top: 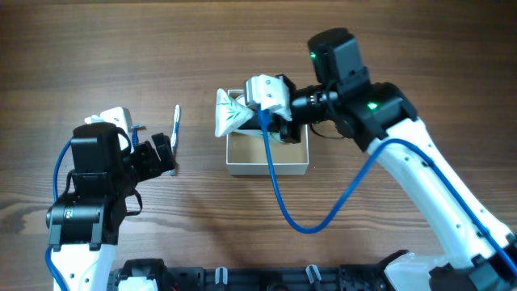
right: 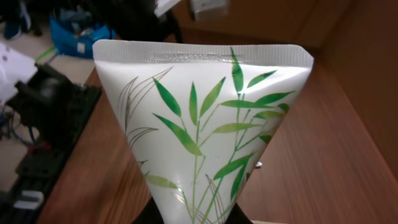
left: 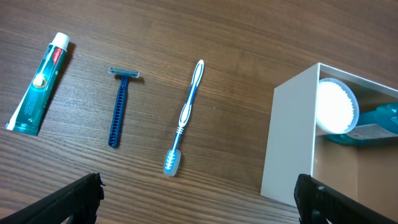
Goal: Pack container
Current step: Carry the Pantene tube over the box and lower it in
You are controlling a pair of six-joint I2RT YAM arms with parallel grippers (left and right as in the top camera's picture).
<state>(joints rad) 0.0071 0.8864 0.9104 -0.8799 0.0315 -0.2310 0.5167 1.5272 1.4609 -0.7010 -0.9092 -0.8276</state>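
The container (top: 266, 168) is a square white-walled box with a tan inside, at the table's middle. My right gripper (top: 262, 121) hangs over its far left part, shut on a white tube with green leaves (top: 230, 113). The tube fills the right wrist view (right: 205, 118), crimped end up, pinched between the fingers (right: 199, 214) at the bottom. In the left wrist view the container (left: 292, 143) holds a round white jar (left: 337, 106) and a teal bottle (left: 380, 123). My left gripper (left: 199, 198) (top: 161, 153) is open and empty, left of the box.
On the table left of the box lie a teal toothpaste tube (left: 38, 84), a blue razor (left: 119, 107) and a blue-and-white toothbrush (left: 185, 118). The toothbrush also shows in the overhead view (top: 175, 129). A blue cable (top: 279, 186) loops from the right arm over the box.
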